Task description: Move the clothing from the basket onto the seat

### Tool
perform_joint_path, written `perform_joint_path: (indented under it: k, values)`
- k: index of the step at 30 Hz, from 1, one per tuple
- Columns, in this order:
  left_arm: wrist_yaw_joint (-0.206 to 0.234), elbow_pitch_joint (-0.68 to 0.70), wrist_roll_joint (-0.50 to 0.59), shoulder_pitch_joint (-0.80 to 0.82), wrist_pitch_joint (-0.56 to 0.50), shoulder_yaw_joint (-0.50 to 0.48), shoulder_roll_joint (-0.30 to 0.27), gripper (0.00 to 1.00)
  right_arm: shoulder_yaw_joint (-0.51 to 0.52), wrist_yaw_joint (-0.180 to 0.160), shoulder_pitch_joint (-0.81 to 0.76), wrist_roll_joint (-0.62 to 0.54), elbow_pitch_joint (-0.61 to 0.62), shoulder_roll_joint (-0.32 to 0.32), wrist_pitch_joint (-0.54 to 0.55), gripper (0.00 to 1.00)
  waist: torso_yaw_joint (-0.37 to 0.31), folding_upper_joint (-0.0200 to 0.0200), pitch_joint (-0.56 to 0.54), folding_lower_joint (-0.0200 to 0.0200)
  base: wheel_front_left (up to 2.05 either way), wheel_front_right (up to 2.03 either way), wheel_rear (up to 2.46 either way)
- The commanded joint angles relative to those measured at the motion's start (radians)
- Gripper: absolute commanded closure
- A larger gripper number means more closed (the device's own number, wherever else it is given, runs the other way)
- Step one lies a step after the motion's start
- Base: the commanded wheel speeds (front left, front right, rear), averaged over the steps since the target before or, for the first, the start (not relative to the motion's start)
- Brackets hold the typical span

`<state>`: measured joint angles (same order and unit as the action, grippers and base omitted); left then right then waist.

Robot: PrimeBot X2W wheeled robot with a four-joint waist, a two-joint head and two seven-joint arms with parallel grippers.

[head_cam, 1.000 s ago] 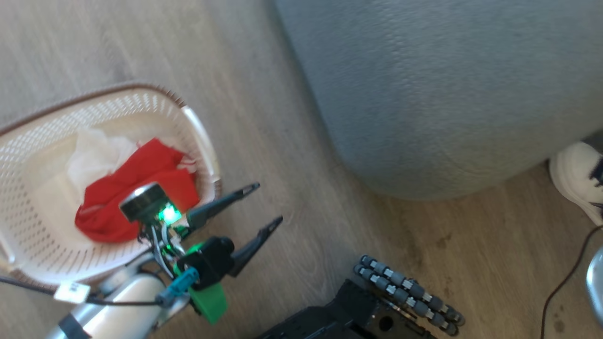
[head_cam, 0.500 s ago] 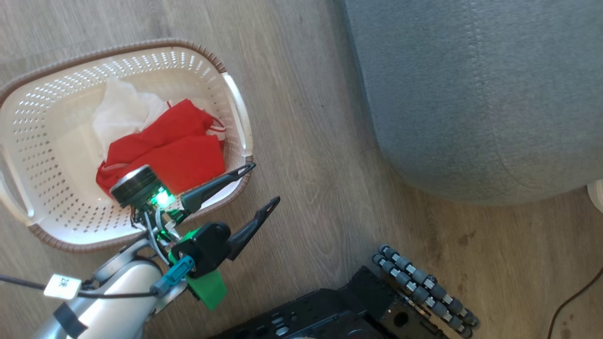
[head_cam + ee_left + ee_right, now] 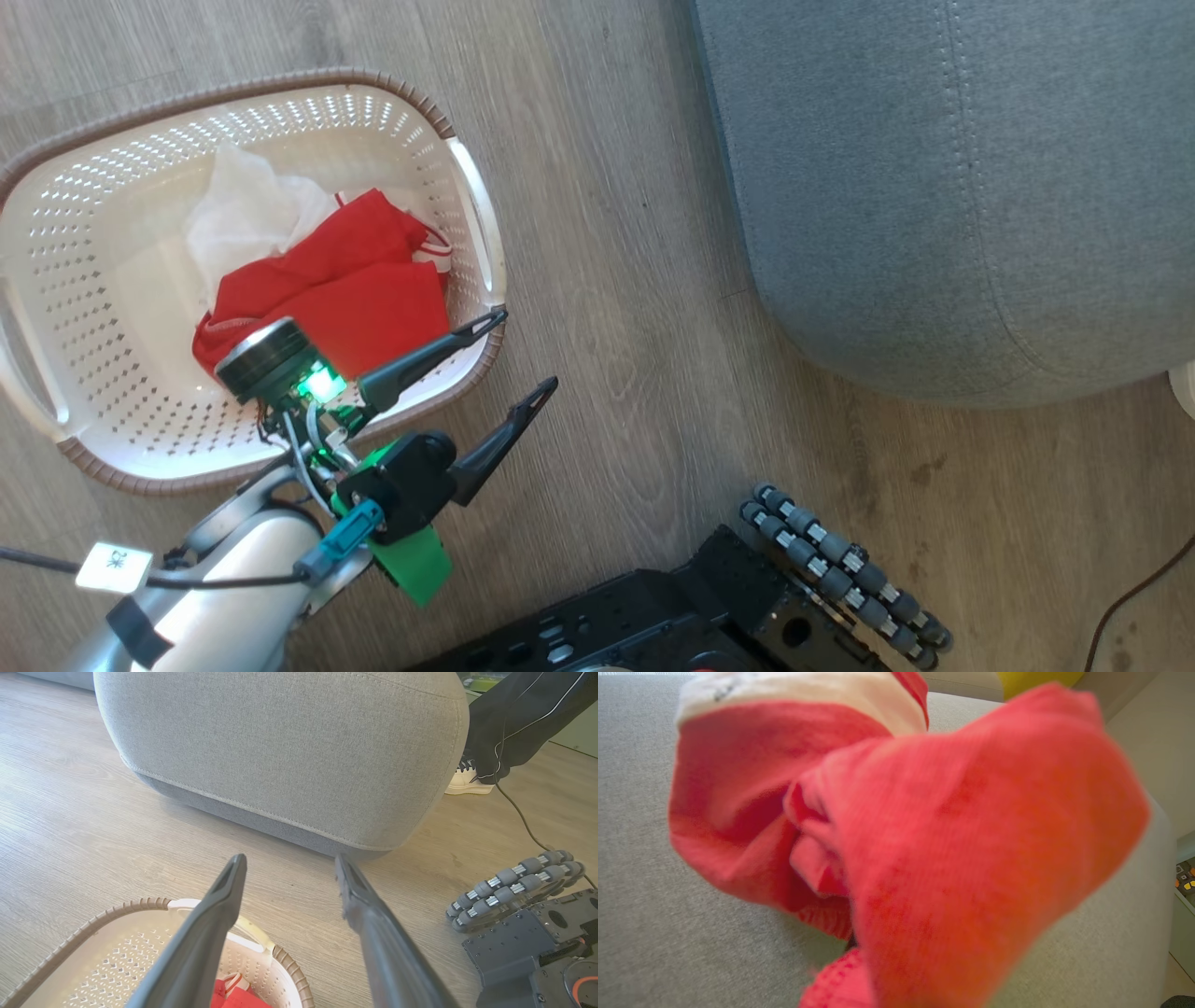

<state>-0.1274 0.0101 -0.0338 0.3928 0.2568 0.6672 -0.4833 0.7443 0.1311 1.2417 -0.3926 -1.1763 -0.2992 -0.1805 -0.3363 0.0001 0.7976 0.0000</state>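
Note:
The cream basket [image 3: 280, 79] stands on the wood floor at the left, with red clothing [image 3: 364, 299] bunched in its right half. My left gripper [image 3: 525, 350] is open above the basket's near right corner, one finger over the rim, one over the floor, nothing between them. In the left wrist view the open left gripper [image 3: 289, 858] points at the grey seat [image 3: 280, 742], with the basket rim [image 3: 140, 903] and a bit of red clothing [image 3: 233, 994] below. In the right wrist view a red garment [image 3: 948, 835] with a white band hangs close over the seat [image 3: 668, 928], covering my right gripper's fingers.
A crumpled white sheet [image 3: 243, 205] lies in the basket behind the clothing. My dark base [image 3: 700, 607] and its roller wheel [image 3: 840, 569] sit at the bottom. A person's dark trouser leg [image 3: 514, 714], white shoe [image 3: 467, 781] and a cable [image 3: 518, 812] are beside the seat [image 3: 934, 187].
The head camera has swung, so basket and seat sit further right in the picture than a second ago. The left gripper stays open over the basket's corner.

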Motion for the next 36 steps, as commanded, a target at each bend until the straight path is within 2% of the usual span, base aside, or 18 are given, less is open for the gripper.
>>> perform_joint_path:
  k: [1, 2, 3, 4, 5, 14, 25, 32, 36]
  values:
    - [0.008, 0.032, 0.011, 0.005, 0.005, -0.033, -0.005, 0.00, 0.014, 0.000, 0.004, -0.008, 0.011, -0.029, -0.002, 1.00, -0.003, -0.0001, -0.002, 0.0000, 0.00, 0.00, 0.00]
    - [0.008, 0.034, 0.011, 0.005, 0.005, -0.033, -0.004, 0.00, 0.024, 0.000, 0.004, -0.008, 0.010, -0.032, -0.006, 0.83, -0.004, -0.0001, -0.004, 0.0000, 0.00, 0.00, 0.00]
    - [0.008, 0.035, 0.011, 0.005, 0.005, -0.034, -0.002, 0.00, 0.031, 0.000, 0.004, -0.011, 0.008, -0.033, -0.010, 0.53, -0.005, -0.0001, -0.007, 0.0000, 0.00, 0.00, 0.00]
    - [0.009, 0.037, 0.010, 0.005, 0.005, -0.035, 0.001, 0.00, 0.034, 0.000, 0.003, -0.016, 0.006, -0.037, -0.015, 0.05, -0.006, -0.0001, -0.010, 0.0000, 0.00, 0.00, 0.00]
    - [0.009, 0.038, 0.011, 0.005, 0.005, -0.035, 0.004, 0.00, 0.037, 0.000, 0.003, -0.021, 0.003, -0.040, -0.020, 0.00, -0.006, -0.0001, -0.015, 0.0000, 0.00, 0.00, 0.00]
    - [0.006, 0.023, 0.004, 0.013, 0.005, -0.018, 0.055, 0.00, 0.054, 0.000, -0.015, -0.075, -0.013, -0.073, -0.008, 0.00, 0.002, -0.0001, -0.098, 0.0000, 0.00, 0.00, 0.00]
    - [0.003, -0.012, -0.015, 0.036, 0.005, -0.033, 0.179, 0.00, -0.012, 0.000, 0.008, -0.130, -0.068, -0.158, 0.135, 0.00, 0.033, -0.0001, -0.268, 0.0000, 0.00, 0.00, 0.00]
    - [0.002, -0.030, -0.023, 0.015, 0.005, -0.056, 0.238, 0.00, -0.073, 0.000, 0.020, -0.135, -0.087, -0.199, 0.140, 0.00, 0.052, -0.0001, -0.361, 0.0000, 0.00, 0.00, 0.00]
    - [0.001, -0.038, -0.025, -0.007, 0.005, -0.078, 0.277, 0.00, -0.120, 0.000, 0.039, -0.113, -0.099, -0.209, 0.097, 0.00, 0.067, -0.0001, -0.425, 0.0000, 0.00, 0.00, 0.00]
